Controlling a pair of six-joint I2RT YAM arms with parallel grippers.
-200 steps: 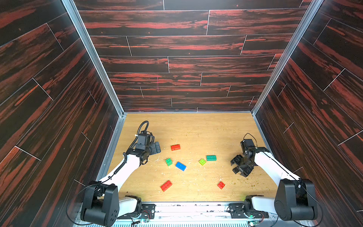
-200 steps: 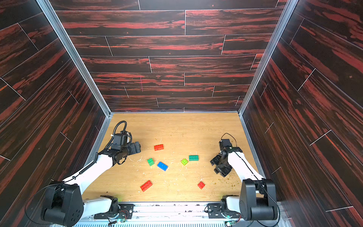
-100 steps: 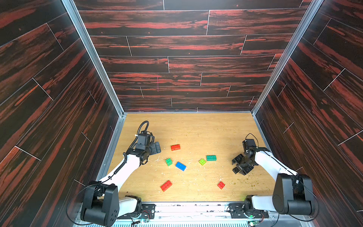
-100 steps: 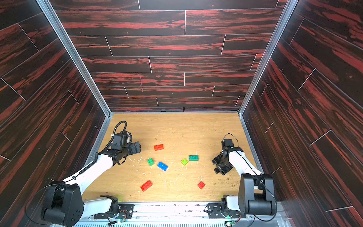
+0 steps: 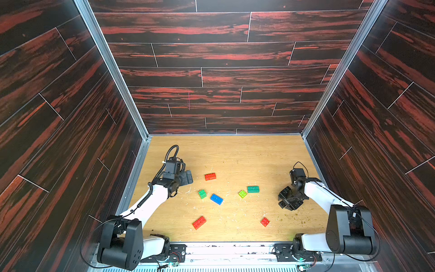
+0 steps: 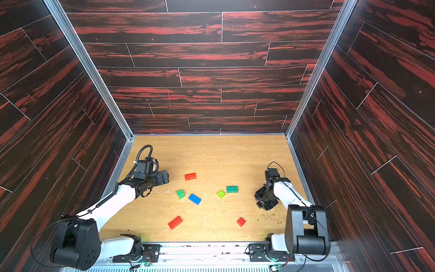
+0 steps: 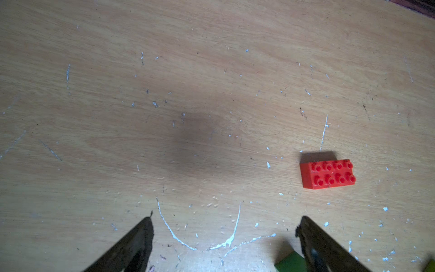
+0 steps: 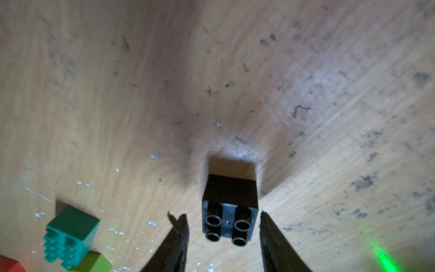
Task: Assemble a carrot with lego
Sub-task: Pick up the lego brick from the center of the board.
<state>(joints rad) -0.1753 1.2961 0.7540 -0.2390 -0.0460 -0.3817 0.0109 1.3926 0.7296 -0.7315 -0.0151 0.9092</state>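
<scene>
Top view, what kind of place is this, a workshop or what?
Probably a robot test booth: dark wood-pattern panel walls enclose a scratched plywood tabletop, with two robot arms mounted at its front edge and loose lego bricks between them.

Bright, sharp top views; dim, soft, shadowed wrist views.

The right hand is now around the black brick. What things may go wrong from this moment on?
The black brick stands upright, studs toward the wrist camera, and sits nearer one finger of the right hand; closing may push it sideways or twist it.
The fingertips seem to reach only its stud end, so a grip may be shallow and slip.
The teal brick lies nearby; a slide could bump it.
</scene>
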